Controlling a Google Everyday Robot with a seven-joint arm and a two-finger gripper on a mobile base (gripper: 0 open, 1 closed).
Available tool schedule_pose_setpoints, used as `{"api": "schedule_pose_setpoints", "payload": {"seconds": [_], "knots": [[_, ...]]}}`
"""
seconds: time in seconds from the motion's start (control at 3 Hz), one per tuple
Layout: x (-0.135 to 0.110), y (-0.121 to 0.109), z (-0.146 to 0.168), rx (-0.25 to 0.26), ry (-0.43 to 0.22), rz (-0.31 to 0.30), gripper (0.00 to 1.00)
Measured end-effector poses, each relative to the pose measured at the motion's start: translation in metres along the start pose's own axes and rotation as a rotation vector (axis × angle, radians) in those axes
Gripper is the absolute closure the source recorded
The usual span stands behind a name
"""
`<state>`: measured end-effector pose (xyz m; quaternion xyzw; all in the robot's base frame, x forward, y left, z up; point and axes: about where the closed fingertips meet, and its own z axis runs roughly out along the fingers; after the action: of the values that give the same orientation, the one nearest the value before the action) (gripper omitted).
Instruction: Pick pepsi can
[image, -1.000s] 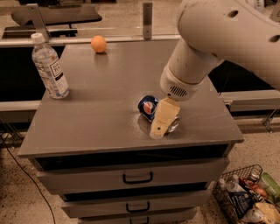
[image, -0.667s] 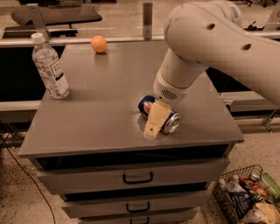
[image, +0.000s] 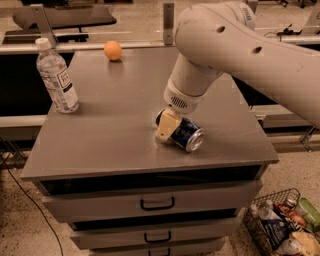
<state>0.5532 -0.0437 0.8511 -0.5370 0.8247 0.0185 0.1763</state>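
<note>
**A:** Big white arm (image: 240, 45) is reaching down over the grey drawer cabinet (image: 110, 125). The gripper (image: 170, 131) is sitting right at the pepsi can (image: 187, 135), which is lying on its side near the front edge. Can't tell if it's clamped.

**B:** I'd be squeezing across the barrel and lifting straight up so it isn't rolling. The water bottle (image: 57, 77) label is showing a dark square, nothing readable. Not making out the can's logo either.

end effector (image: 167, 133) shifted left, against pepsi can (image: 187, 135)
</note>
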Motion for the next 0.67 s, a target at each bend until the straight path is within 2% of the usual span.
{"api": "schedule_pose_setpoints", "payload": {"seconds": [0.33, 0.67], "knots": [[-0.023, -0.001, -0.022, -0.003, -0.085, -0.001, 0.72], [-0.046, -0.001, -0.05, -0.035, -0.238, -0.018, 0.94]]}}
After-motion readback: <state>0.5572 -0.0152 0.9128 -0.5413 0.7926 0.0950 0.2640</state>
